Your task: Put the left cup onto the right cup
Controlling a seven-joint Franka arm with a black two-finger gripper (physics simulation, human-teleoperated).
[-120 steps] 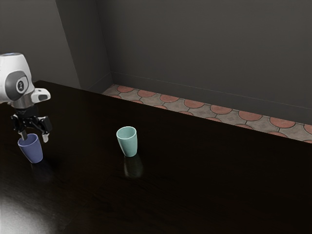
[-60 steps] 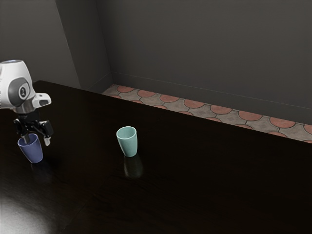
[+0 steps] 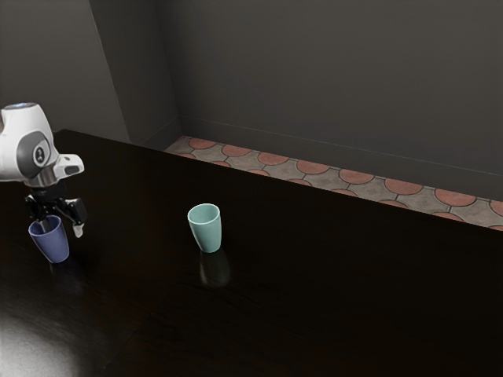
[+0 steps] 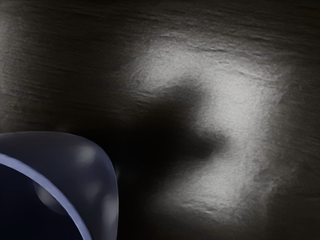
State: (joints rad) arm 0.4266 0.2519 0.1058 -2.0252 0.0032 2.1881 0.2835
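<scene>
Two cups stand on the dark worktop [image 3: 314, 298]. The blue cup [image 3: 49, 243] is upright at the exterior view's far left. It is a plain tapered tumbler with no handle, narrower at the base, with a thin paler rim and a darker inside. No print shows on its wall.

The end effector [image 3: 60, 228] hangs right at the cup's rim with its fingers parted and gripping nothing. One finger reaches down at the mouth of the cup. The other, pale-tipped, sits just off the cup's right side.

From the hand's own camera, the blue cup [image 4: 85, 170] shows as a blurred curve of wall. It has a bright rim line and a deep navy hollow. Beside it lies wood grain, a pale patch of glare and a dark shadow across it.

The white and grey arm [image 3: 27, 149] rises above the cup. A round dark mark on its joint cap is too small to read.

The teal cup [image 3: 205, 229] is the same shape and also upright. It stands well apart to the right, with a faint reflection under it.

Beyond the worktop's far edge is a floor [image 3: 354, 182] of reddish scale-shaped tiles, and then plain grey walls [image 3: 314, 71].
</scene>
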